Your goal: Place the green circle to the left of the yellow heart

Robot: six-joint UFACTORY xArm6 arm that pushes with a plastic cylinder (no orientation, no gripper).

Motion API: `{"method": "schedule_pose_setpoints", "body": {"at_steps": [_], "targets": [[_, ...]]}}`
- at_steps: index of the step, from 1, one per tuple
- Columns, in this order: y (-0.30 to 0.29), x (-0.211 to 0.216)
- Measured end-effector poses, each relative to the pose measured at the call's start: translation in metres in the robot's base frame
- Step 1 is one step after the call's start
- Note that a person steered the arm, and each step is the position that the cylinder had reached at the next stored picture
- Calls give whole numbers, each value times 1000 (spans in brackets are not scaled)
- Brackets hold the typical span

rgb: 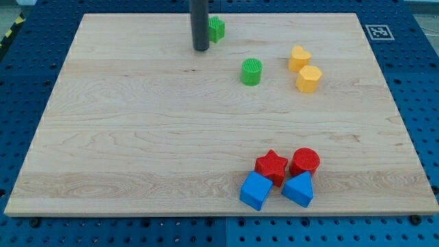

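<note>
The green circle stands on the wooden board in the upper middle. The yellow heart is to its right and slightly higher, with a gap between them. A yellow hexagon sits just below the heart, touching or nearly touching it. My tip is at the end of the dark rod near the view's top, to the upper left of the green circle and apart from it. A second green block, its shape partly hidden by the rod, sits just right of the rod.
A red star, a red circle, a blue cube and a blue triangular block cluster at the lower right of the board. A marker tag lies beyond the top right corner.
</note>
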State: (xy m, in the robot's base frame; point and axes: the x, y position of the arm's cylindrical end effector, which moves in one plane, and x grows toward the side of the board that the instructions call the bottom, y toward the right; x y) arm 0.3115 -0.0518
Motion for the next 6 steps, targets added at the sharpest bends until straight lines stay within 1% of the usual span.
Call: {"method": "schedule_pose_setpoints", "body": {"at_steps": [1, 2, 3, 4, 5, 6], "targets": [[-9, 43], [24, 73], [91, 82], [134, 73], [139, 39], [139, 34]]}}
